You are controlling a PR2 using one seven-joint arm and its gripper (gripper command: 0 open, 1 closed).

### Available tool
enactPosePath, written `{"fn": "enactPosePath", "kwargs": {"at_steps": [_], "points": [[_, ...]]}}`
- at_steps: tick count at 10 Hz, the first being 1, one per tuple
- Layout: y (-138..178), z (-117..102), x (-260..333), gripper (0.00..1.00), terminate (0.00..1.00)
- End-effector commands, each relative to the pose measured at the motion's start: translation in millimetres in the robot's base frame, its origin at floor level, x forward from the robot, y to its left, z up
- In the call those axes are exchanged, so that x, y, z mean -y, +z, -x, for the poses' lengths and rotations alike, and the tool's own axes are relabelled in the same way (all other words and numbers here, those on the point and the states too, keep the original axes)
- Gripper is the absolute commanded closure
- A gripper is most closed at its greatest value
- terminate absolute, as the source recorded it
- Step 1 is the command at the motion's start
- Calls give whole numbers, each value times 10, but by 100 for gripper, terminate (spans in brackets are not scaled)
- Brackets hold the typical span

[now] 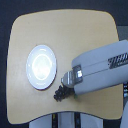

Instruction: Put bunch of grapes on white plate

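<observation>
A round glossy white plate (42,66) rests on the wooden table (65,35), toward the exterior view's left. Just off its lower right rim lies the bunch of grapes (62,93), a small dark cluster on the tabletop. My gripper (65,81) comes in from the exterior view's right on a bulky grey arm, and its tip sits directly over the grapes' upper end. The picture is too coarse to show whether the fingers are open or closed on the bunch.
The table's front edge runs just below the grapes. A grey-white structure (65,121) shows under that edge. My grey forearm (102,67) covers the table's right side.
</observation>
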Motion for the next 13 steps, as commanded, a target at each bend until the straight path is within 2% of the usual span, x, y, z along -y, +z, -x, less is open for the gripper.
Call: {"fn": "enactPosePath", "kwargs": {"at_steps": [1,6,11,13], "points": [[-494,46,-50,0,0],[-677,-74,-33,0,0],[-785,74,-140,0,0],[-767,71,-247,0,0]]}}
